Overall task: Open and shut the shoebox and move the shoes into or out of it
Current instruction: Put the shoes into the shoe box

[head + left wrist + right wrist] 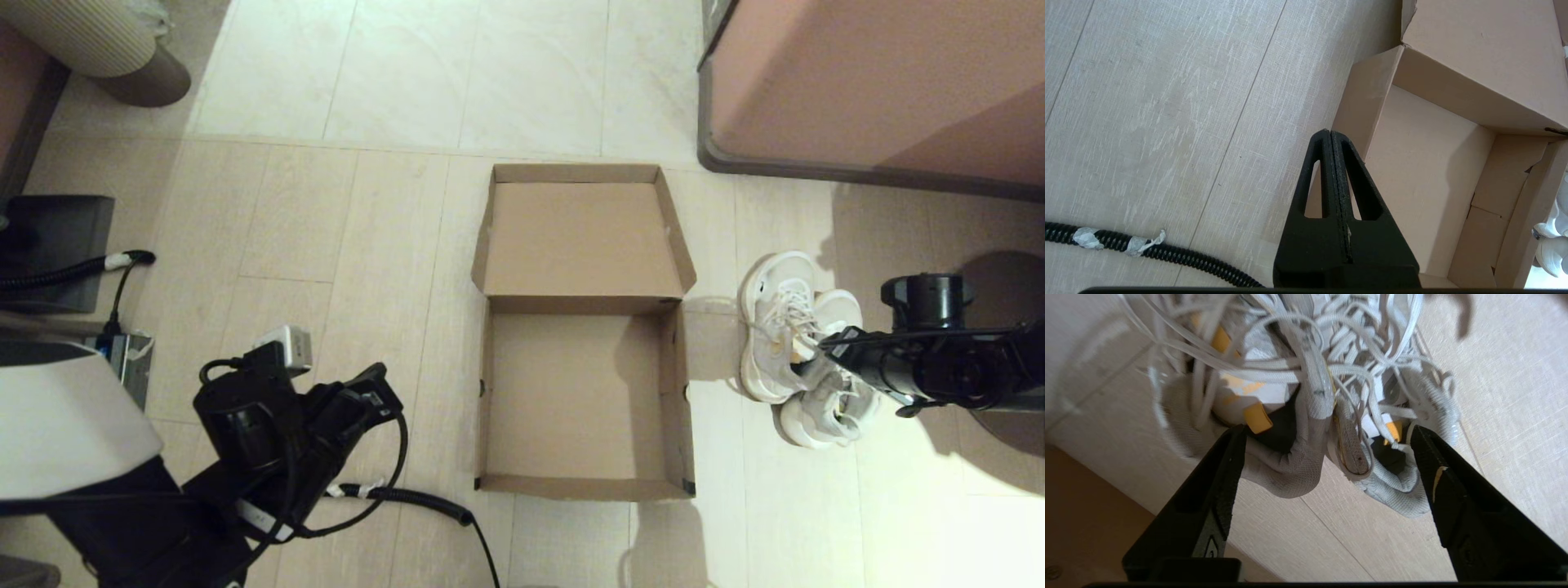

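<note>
Nearest the head camera, the left claw (1331,136) hangs high beside the shoebox (584,327), its fingers pressed together and empty. Lid flipped back, the shoebox sits open on the floor (343,245). Just right of it lie the shoes (796,351) — the right claw (1327,453), spread wide, straddles their collars without gripping.

Black arms, white torso shell (65,416), coiled black cable (416,496), wedge-shaped black fingers (1331,196)
</note>
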Motion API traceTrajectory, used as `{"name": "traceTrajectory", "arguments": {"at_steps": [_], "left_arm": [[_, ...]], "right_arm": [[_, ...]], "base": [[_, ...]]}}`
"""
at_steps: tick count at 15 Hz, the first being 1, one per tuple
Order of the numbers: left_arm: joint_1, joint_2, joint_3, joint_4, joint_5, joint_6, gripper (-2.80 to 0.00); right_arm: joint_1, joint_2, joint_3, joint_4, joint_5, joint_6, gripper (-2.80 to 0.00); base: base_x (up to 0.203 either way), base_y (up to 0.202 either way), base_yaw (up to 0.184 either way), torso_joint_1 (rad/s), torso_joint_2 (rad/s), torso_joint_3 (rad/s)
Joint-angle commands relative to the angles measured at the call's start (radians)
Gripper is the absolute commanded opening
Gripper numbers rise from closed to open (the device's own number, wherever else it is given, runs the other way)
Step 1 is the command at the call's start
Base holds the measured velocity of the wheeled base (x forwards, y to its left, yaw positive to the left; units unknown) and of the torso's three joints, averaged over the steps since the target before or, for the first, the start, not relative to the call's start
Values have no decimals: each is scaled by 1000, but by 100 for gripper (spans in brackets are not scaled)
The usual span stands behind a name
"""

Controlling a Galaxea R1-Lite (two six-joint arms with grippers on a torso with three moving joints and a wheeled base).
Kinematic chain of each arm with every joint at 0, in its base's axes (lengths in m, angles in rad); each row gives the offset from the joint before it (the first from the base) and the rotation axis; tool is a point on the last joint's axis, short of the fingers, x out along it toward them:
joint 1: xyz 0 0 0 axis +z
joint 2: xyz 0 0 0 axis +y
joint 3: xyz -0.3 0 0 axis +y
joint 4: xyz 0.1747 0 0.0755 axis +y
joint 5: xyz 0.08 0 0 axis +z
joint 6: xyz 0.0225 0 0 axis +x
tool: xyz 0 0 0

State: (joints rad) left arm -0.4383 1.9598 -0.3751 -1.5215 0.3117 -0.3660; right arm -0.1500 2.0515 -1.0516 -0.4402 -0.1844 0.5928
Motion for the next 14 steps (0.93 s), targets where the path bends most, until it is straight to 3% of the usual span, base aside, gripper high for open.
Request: {"name": "traceTrajectory", "arguments": {"at_steps": [1, 8, 11, 12, 14], "left_arm": [[0, -2, 2, -9, 3, -2, -280], [9, 1, 26, -9, 3, -41, -280], [10, -1, 36, -9, 3, -41, -280], [9, 0, 41, -9, 3, -41, -280], [10, 2, 43, -9, 16, -41, -280]], "right_arm": [[-1, 65, -22, -3, 5, 7, 0], [-10, 185, -111, -7, 17, 8, 0], [-10, 221, -100, -90, 28, 5, 0], [-10, 231, -98, -98, 29, 4, -280], [-10, 261, -112, -100, 29, 3, -280]], "base": [[0, 0, 0, 0, 0, 0], [0, 0, 0, 0, 0, 0], [0, 0, 0, 0, 0, 0], [0, 0, 0, 0, 0, 0], [0, 0, 0, 0, 0, 0]]}}
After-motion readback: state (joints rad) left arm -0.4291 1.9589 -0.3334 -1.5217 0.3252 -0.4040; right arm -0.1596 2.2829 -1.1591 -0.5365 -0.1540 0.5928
